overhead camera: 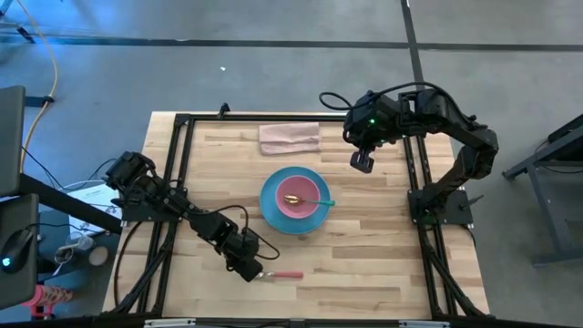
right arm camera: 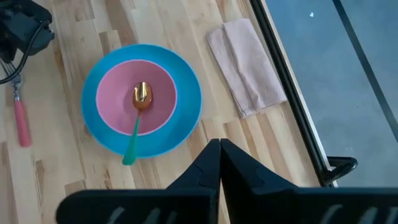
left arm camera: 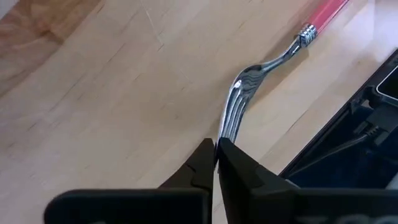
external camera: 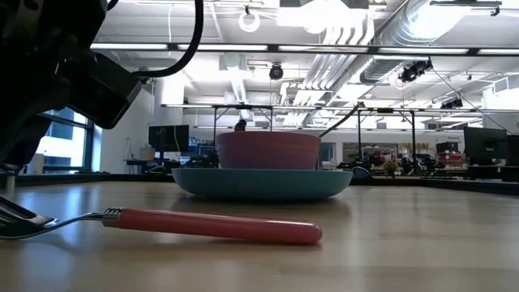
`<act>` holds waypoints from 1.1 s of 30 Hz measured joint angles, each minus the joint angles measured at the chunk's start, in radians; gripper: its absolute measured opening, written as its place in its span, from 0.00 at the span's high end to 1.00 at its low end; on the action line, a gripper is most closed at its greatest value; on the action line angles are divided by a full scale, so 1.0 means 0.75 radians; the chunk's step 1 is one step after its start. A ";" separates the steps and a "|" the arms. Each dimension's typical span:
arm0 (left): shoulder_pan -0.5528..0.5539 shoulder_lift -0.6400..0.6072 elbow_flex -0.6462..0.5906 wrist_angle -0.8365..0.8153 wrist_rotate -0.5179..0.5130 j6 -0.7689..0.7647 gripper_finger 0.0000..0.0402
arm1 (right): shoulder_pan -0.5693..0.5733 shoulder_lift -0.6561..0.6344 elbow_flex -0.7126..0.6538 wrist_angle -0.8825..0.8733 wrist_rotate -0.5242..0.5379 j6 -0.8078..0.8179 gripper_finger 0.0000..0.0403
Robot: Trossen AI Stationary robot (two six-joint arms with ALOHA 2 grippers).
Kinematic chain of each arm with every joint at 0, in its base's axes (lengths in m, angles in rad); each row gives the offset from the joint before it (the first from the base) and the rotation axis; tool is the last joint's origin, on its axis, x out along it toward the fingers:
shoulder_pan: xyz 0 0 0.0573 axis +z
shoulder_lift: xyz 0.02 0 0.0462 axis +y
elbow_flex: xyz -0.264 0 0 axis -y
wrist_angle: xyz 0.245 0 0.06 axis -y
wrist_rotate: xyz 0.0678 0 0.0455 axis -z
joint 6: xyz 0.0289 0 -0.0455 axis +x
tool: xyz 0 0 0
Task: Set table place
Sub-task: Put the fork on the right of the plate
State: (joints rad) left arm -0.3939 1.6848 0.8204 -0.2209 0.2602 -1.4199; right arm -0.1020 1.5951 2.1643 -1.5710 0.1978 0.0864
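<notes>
The silver fork with a pink handle [overhead camera: 284,273] lies on the table [overhead camera: 383,264] near its near edge, also in the low view [external camera: 211,225]. My left gripper [left arm camera: 216,149] is shut on the fork's tine end; in the high view it sits at the fork's left end [overhead camera: 259,272]. The light-blue plate [overhead camera: 271,211] rests mid-table with the pink bowl [overhead camera: 305,202] in it. The gold spoon [right arm camera: 142,94] rests in the bowl, its green handle [right arm camera: 132,143] leaning over the rim. My right gripper [right arm camera: 219,149] is shut and empty, raised over the far right [overhead camera: 363,162]. My left gripper pinches the tips of the fork's tines [left arm camera: 229,127] between its two fingers. The fingers come slanting down from the table's left and meet the fork at a slant. The pink handle [external camera: 243,228] rests on the table, pointing toward the right edge.
A folded pinkish-beige cloth [overhead camera: 289,138] lies flat by the far edge. The black rail frame [overhead camera: 178,164] borders the tabletop. Bare wood [overhead camera: 364,273] shows to the right of the fork and near the plate.
</notes>
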 joint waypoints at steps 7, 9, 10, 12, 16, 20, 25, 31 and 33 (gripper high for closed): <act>0.001 -0.017 0.000 -0.025 -0.019 0.017 1.00 | -0.002 0.000 0.000 0.001 -0.138 0.000 1.00; 0.001 -0.034 -0.001 -0.046 -0.034 0.021 1.00 | -0.008 0.011 0.001 0.022 -0.296 0.000 1.00; 0.001 -0.046 -0.001 -0.056 -0.046 0.026 1.00 | -0.010 0.021 0.001 0.035 -0.367 -0.005 1.00; 0.002 -0.064 -0.002 -0.073 -0.073 0.026 1.00 | -0.005 0.048 0.001 0.045 -0.467 -0.011 1.00; 0.002 -0.142 0.014 -0.173 -0.131 0.035 1.00 | 0.008 0.106 0.001 0.045 -0.511 -0.023 1.00; 0.002 -0.222 0.042 -0.314 -0.204 0.047 1.00 | 0.008 0.158 0.000 0.058 -0.508 -0.036 1.00; 0.001 -0.253 0.041 -0.403 -0.234 0.044 1.00 | 0.006 0.172 0.000 0.077 -0.501 -0.045 1.00; 0.002 -0.236 0.041 -0.404 -0.231 0.067 1.00 | 0.006 0.155 0.000 0.079 -0.495 -0.010 1.00; 0.002 -0.236 0.042 -0.408 -0.234 0.069 1.00 | 0.007 0.158 0.000 0.061 -0.497 0.001 1.00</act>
State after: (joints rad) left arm -0.3921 1.5078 0.8518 -0.5270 0.0846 -1.3683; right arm -0.0969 1.7137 2.1641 -1.5251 -0.1750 0.0870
